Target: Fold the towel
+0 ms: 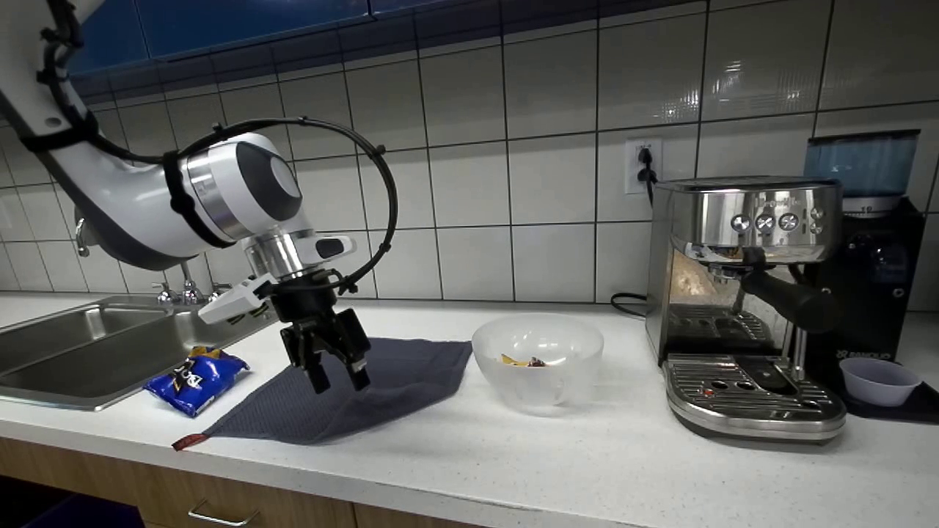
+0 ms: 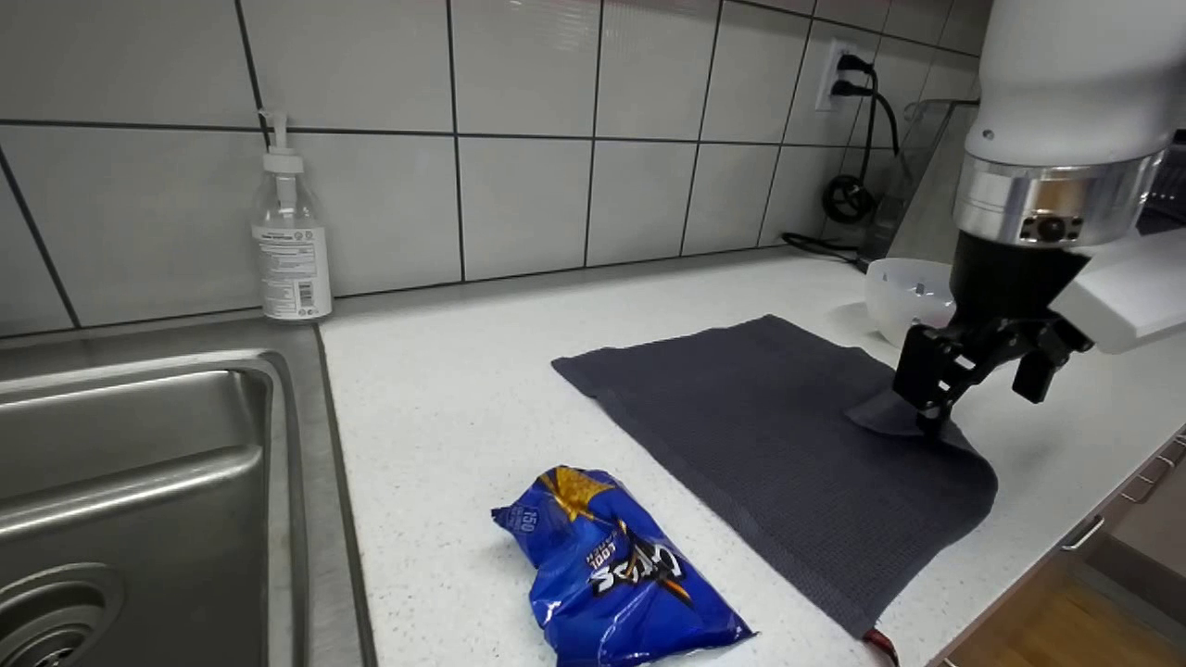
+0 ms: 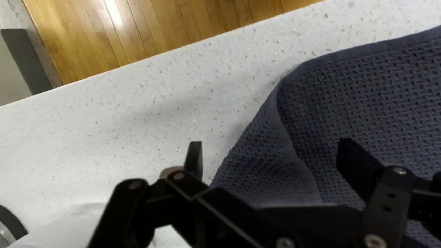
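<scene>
Slate-blue towel (image 1: 418, 381) lies spread on the speckled white desk (image 1: 557, 469) in an exterior view, beneath a black tool (image 1: 340, 378) and between a glossy blue snack bag (image 1: 196, 383) and a round, translucent bowl (image 1: 538, 381). In an exterior view, the tool stands at the towel's bowl-side end with its fingers (image 2: 922, 371) parted, most of the cloth stretching away toward the steel sink (image 2: 324, 519); whether a fingertip touches the fabric is unclear. In the wrist view, a folded-back, waffle-textured flap (image 3: 265, 158) shows between the fingers, one above cloth, its mate above bare desk; bringing them together there would probably pinch the fabric for folding.
</scene>
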Tool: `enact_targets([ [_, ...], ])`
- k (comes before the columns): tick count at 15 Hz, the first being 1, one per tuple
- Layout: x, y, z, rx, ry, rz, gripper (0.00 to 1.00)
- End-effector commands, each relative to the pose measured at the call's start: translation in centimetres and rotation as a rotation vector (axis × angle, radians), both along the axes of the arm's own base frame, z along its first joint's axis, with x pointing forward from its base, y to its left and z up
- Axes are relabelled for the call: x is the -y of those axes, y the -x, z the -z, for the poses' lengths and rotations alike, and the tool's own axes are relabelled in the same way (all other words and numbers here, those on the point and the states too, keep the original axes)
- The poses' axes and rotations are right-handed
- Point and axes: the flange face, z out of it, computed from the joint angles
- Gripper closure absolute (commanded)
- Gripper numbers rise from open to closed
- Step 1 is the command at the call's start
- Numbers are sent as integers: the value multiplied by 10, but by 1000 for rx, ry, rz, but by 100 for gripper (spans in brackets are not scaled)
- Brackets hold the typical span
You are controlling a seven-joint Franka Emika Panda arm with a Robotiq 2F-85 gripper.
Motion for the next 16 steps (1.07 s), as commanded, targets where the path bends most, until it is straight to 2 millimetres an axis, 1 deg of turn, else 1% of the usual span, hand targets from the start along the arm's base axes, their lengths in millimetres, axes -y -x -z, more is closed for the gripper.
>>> enact_targets([
  [1,-4,-9,10,-13,34,17,0],
  [10,6,-19,31,-43,66,62,0],
  [16,14,-24,38,-60,82,88,0],
])
